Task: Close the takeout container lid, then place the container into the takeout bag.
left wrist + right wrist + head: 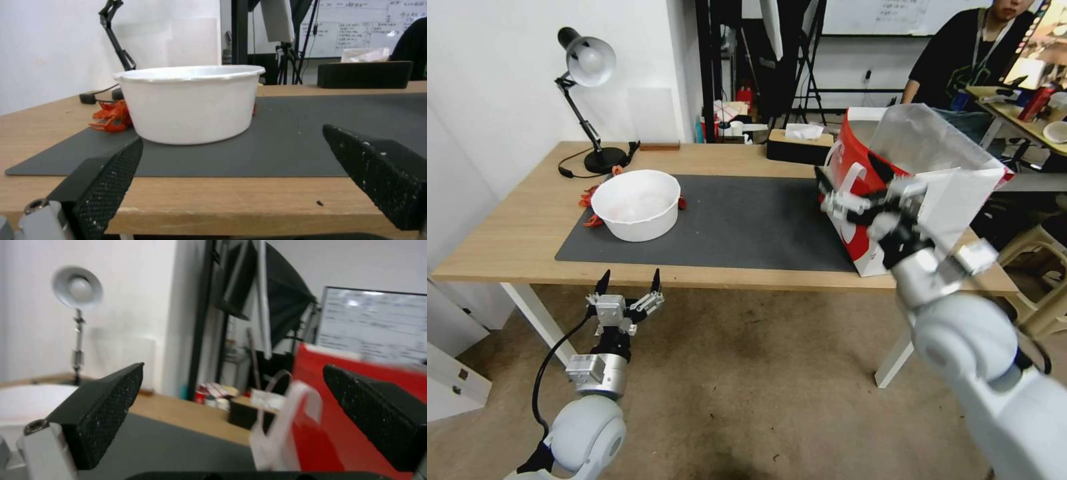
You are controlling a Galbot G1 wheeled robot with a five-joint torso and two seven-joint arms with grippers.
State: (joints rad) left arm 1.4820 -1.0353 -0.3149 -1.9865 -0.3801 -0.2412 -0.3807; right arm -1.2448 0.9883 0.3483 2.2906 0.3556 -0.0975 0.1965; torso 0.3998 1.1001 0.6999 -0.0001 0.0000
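Two grippers are in view, both with fingers spread wide and nothing between them. On the robot's right, the right gripper [844, 193] is raised above the table's right end, hard against the red near face of the takeout bag [920, 173]; whether its fingertips touch the paper cannot be told. The bag stands upright on the wooden table [507, 233], at the right edge of the dark grey mat [747, 227], its mouth open and its silvery lining showing. In the right wrist view the gripper [231, 396] frames one of the bag's flat white handles [285, 426] in the gap between its fingers, with the red paper behind the far finger [378, 410]. No clamshell box can be made out in the bag from here, nor in either gripper. The left gripper [629, 281] hangs slightly higher than the table top and just in front of the table's near edge, fingertips pointing toward the table and well apart from everything on it. Its own wrist view shows that gripper [231, 156] framing a large white bowl [191, 103], which sits on the mat well beyond the fingertips, with something orange-red [111, 116] beside it. A desk lamp [587, 73] stands at the table's far left corner.
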